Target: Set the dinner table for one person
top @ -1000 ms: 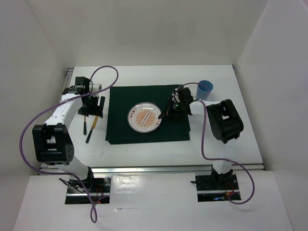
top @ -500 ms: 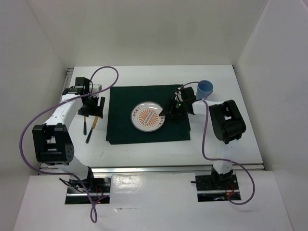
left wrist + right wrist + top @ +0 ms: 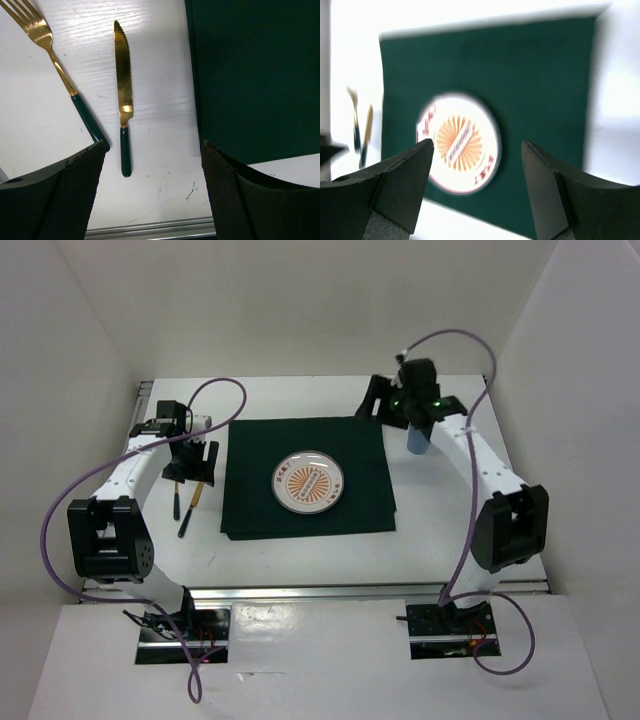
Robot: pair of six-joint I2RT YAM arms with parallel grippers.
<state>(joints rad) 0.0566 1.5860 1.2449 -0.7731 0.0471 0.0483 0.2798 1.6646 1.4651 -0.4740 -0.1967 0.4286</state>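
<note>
White counter (image 3: pixel 300 560) under everything, railed along its near edge. At its middle, green placemat (image 3: pixel 250 455), with plate (image 3: pixel 308 482) centred on the placemat. Left of the placemat, gold knife (image 3: pixel 123 95) and fork (image 3: pixel 50 45) (green handles), side by side, not touching. Above them, left fingers (image 3: pixel 75 190) spread wide, holding nothing. Over the placemat's far right corner, right fingers (image 3: pixel 400 185) wide apart, empty, near blue cup (image 3: pixel 417 437).

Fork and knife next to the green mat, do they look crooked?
A little. The fork slants away from the knife, tips apart, handles close, both on the table beside the placemat. Nothing looks spilled or broken.
</note>
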